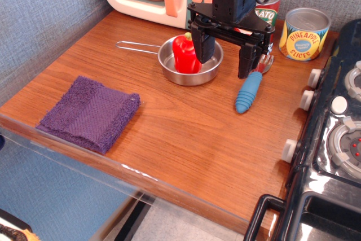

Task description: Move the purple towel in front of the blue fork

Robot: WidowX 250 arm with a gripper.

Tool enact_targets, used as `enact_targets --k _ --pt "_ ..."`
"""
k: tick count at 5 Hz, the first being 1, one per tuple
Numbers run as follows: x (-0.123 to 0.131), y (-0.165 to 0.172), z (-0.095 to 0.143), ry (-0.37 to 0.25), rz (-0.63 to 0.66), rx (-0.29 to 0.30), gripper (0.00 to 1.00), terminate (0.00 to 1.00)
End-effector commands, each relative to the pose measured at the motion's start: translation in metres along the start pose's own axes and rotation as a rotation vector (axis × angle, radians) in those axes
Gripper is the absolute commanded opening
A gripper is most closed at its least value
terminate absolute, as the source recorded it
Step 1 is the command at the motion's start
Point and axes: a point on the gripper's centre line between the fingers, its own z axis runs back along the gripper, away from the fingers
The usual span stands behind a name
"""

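The purple towel [90, 114] lies folded at the table's near-left edge, well apart from the gripper [225, 55], which hangs with fingers spread and empty above the blue fork [248, 92] and pan [190, 60]. The reach hasn't begun; next it must cross down-left to the towel.

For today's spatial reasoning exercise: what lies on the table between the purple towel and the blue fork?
Nothing: between the purple towel and the blue fork the camera view shows bare wooden table. The pan sits farther back.
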Motion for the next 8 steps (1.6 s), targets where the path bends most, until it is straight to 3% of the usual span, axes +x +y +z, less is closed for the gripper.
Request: enact_targets --k 1,3,4,5,6,7,8 --pt "0.0 0.0 0.0 0.0 0.0 0.0 1.0 0.0" --pt "-0.045 0.034 0.004 -0.029 0.048 0.028 1.0 0.0" --pt "-0.088 0.068 0.008 -0.052 0.074 0.054 1.0 0.0" --pt "-0.114 0.103 -0.015 -0.023 0.09 0.012 1.0 0.0" --pt "-0.129 0.13 -0.026 -0.017 0.159 0.005 1.0 0.0" --pt "-0.133 0.145 -0.031 -0.017 0.199 0.035 1.0 0.0" --pt "-0.121 0.151 -0.027 -0.032 0.189 0.084 1.0 0.0"
